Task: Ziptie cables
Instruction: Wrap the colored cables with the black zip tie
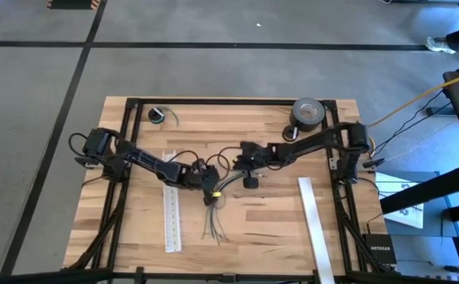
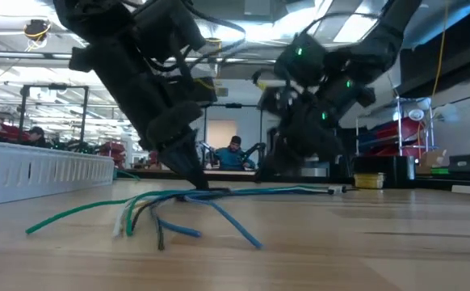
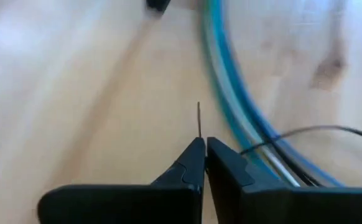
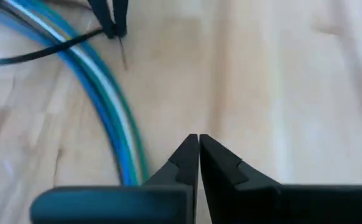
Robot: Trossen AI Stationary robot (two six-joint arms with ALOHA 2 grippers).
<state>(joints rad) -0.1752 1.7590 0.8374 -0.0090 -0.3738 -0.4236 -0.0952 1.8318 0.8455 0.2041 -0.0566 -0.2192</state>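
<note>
- The cables (image 1: 214, 213) lie on the wooden table (image 1: 253, 229) near its middle, a loose bundle that fans out toward the near edge. The bunched end sits just under my left pincer (image 1: 211, 196).
- My right pincer (image 1: 249, 180) hangs just beside that same end of the bundle, on the side toward the roll of tape (image 1: 308, 113) at the far corner.
- From above, the wires show only as thin pale and green threads. The low view shows more: the cables (image 2: 195, 206) lie flat on the wood, with blue, green and pale strands splaying toward the camera and a long run stretching away across the table.
- In the low view, my left pincer (image 2: 199, 184) comes down with its tip right at the bundle.
- My left wrist view shows what the others do not: my left pincer (image 3: 203, 144) is pinched tight on a thin black ziptie (image 3: 198, 118), whose end sticks out just past the tips. The cables (image 3: 231, 93) curve close beside it.
- My right wrist view shows my right pincer (image 4: 198, 140) closed with nothing in it, the cables (image 4: 106, 93) sweeping past beside it. Beyond them, my left pincer (image 4: 114, 28) grips the ziptie (image 4: 44, 53), which loops round the bundle.
- A white slotted strip (image 1: 171, 219) lies beside the bundle, and a plain white strip (image 1: 316, 229) lies well apart on the other side.
</note>
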